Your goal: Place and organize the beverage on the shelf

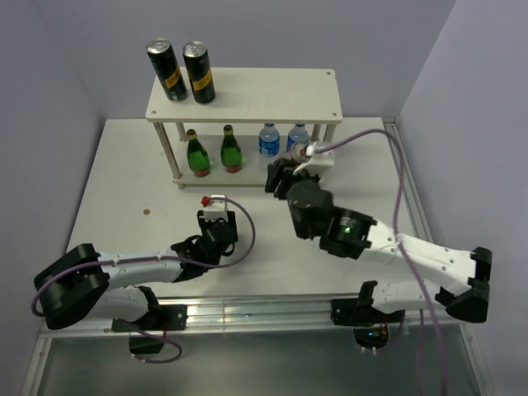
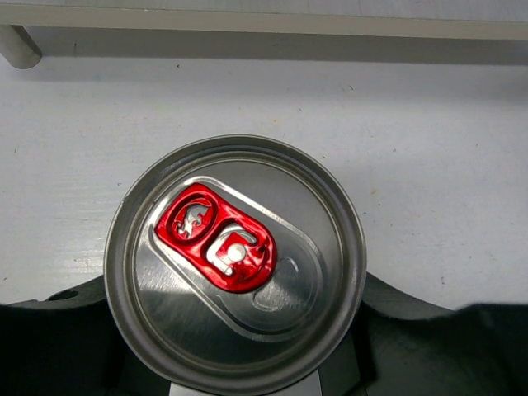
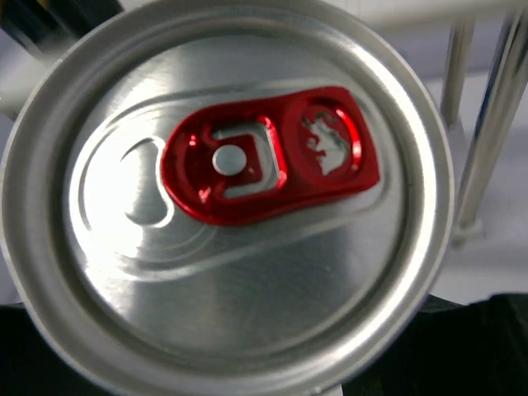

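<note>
The pale wood shelf stands at the back of the table. Two tall black cans sit on its top board at the left. Two green bottles stand on the lower tier. My left gripper is shut on a silver can with a red tab, in front of the shelf's left half. My right gripper is shut on a second red-tabbed can, and it holds this can up high, in front of the shelf's right side. Both cans hide the fingertips.
Two small blue-labelled bottles stand on the lower tier, right of the green ones and lower than the right gripper's can. Thin shelf legs stand just right of that can. A small brown spot marks the table at the left.
</note>
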`<state>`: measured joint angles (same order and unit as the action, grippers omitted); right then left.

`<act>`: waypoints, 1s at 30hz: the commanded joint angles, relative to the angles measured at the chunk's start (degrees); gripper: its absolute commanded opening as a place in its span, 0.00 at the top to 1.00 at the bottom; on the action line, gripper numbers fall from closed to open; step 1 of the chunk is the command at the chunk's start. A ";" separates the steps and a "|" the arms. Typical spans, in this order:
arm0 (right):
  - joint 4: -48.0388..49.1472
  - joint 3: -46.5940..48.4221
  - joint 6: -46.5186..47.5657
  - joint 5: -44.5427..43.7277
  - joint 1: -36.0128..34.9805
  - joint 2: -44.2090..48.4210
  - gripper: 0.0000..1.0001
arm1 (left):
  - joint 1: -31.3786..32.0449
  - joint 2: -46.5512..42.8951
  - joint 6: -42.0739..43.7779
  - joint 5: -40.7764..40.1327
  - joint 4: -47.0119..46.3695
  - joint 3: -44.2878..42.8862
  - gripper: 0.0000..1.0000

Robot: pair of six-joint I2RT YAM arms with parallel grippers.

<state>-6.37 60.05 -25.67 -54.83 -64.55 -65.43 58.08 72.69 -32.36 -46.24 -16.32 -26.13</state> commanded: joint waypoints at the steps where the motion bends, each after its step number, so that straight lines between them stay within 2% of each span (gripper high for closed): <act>1: -0.67 11.03 13.08 -2.04 1.36 2.41 1.00 | -0.16 0.70 -0.78 0.53 -4.25 -2.61 1.00; 2: 1.52 12.62 17.54 -1.08 2.49 1.72 1.00 | -0.16 0.88 -0.78 1.32 -4.25 -2.78 1.00; 5: 0.14 20.52 20.04 2.26 7.13 -1.53 1.00 | -0.16 1.06 -1.39 2.29 -3.29 -3.58 1.00; 8: -1.80 27.29 19.61 8.58 12.33 -5.66 1.00 | -0.16 0.27 -1.57 3.00 -2.32 -4.02 1.00; 9: -2.32 30.27 19.43 11.64 16.00 -6.81 1.00 | -0.16 -0.26 -1.57 3.17 -2.06 -4.28 1.00; 14: -6.46 39.42 16.36 19.13 25.43 -15.42 1.00 | -0.08 -1.05 -1.48 4.22 0.58 -5.68 1.00; 19: -7.95 42.60 12.14 24.67 33.07 -20.87 1.00 | 0.62 -1.41 -2.09 4.05 1.99 -6.04 1.00; 30: -8.30 43.48 10.29 27.58 36.78 -25.01 1.00 | 2.47 -1.32 -2.71 2.82 2.96 -5.95 1.00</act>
<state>-18.52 99.48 -14.55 -28.75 -28.10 -90.39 59.90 72.49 -33.95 -41.82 -10.76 -29.30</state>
